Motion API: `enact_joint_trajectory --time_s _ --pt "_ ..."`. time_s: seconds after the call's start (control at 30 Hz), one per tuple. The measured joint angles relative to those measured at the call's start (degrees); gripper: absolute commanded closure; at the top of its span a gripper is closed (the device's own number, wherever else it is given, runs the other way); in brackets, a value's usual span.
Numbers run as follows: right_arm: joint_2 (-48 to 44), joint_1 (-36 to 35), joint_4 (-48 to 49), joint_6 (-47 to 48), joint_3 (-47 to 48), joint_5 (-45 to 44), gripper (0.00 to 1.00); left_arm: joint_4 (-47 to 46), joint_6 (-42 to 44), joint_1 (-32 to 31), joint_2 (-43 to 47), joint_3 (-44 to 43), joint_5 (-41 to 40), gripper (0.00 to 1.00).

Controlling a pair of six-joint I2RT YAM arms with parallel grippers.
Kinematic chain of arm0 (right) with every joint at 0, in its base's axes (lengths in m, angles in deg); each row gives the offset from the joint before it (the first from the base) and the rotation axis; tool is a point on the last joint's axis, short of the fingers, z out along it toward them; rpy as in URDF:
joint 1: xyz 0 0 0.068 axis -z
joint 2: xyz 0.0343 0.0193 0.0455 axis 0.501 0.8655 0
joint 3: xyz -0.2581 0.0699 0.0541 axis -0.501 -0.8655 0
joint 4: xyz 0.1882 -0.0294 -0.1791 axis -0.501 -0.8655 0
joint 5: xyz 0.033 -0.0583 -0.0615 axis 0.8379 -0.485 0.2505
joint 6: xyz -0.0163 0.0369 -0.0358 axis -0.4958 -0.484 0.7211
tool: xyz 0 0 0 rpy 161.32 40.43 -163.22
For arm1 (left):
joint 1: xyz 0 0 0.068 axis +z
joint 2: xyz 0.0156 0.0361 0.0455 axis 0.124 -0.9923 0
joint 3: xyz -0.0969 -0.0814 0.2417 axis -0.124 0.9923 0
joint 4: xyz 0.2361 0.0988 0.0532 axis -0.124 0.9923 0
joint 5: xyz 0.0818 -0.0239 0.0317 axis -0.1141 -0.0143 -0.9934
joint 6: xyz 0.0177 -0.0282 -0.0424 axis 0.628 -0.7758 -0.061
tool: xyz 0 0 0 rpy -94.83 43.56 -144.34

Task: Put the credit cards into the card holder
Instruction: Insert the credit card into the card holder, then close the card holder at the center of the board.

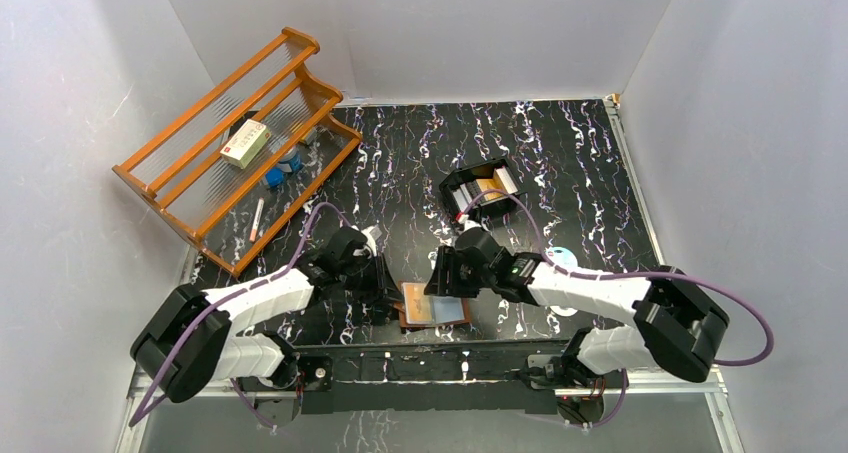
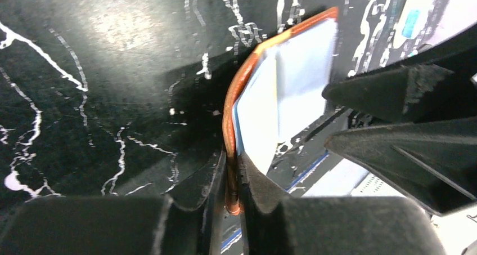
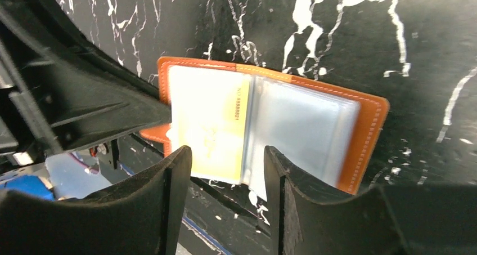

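Seen from above, the open card holder [image 1: 436,306] lies at the near edge of the table [image 1: 570,163], between the left gripper [image 1: 385,291] and the right gripper [image 1: 447,281]. Farther back, a black tray [image 1: 450,188] holds more credit cards [image 1: 490,185], orange-gold and pale. At the left wrist, the jaws are clamped on the holder's leather edge, and its pale blue sleeves [image 2: 304,69] fan upward. At the right wrist, the jaws stand apart, gripping nothing, over a yellow card [image 3: 216,125] lying in the left-hand sleeve; the sleeves to its right look empty. The step in hand appears to be seating that card. A firm left pinch would stop the cover folding shut, while the right fingers should nudge the card squarely along its sleeve without skewing it or dragging the thin plastic. Whether it is fully home cannot be told.
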Motion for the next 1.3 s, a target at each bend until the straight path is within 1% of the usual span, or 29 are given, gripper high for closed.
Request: enact_joint_trajectory --time_s 0.07,0.2,0.33,0.37,0.5,0.53,0.63,0.77,1.07,1.2,1.3 --pt "-1.40 0.79 -1.44 0.50 -0.02 -0.72 0.37 0.11 -0.02 0.00 1.03 -0.55 0.39 0.81" --pt "-4.68 3.43 -2.40 1.16 -1.62 -1.36 0.34 0.07 -0.17 0.00 2.21 -1.31 1.38 0.80" --pt "-8.48 6.27 -2.64 0.87 -5.11 -1.11 0.32 0.42 -0.17 0.00 2.29 -1.40 1.49 0.79" --pt "-9.05 6.62 -2.60 0.66 -5.95 -0.98 0.31 0.57 -0.15 0.00 2.32 -1.40 1.49 0.81" --pt "-10.40 6.97 -2.19 -0.92 -9.92 0.33 0.29 1.27 0.04 0.00 2.67 -1.38 1.64 0.95" --pt "-10.49 6.97 -2.19 -1.29 -10.64 0.46 0.29 1.33 0.07 0.00 2.80 -1.38 1.73 0.97" --pt "-10.80 6.97 -2.03 -2.32 -11.85 0.83 0.28 1.03 0.04 0.00 3.08 -1.07 2.19 0.99" --pt "-10.99 6.97 -1.60 -3.39 -12.15 0.79 0.28 0.20 0.00 0.00 3.32 -0.24 2.95 1.00" --pt "-10.84 7.58 6.01 -6.23 -15.23 3.32 0.29 -2.32 -0.02 0.35 3.02 1.01 4.09 1.00" --pt "-13.11 7.82 11.65 -9.44 -19.17 4.20 0.29 -3.45 -0.22 0.52 2.16 1.66 4.37 1.00" --pt "-16.72 7.78 12.74 -11.67 -21.40 4.79 0.29 -4.50 -0.24 0.52 1.60 1.66 4.66 1.00"
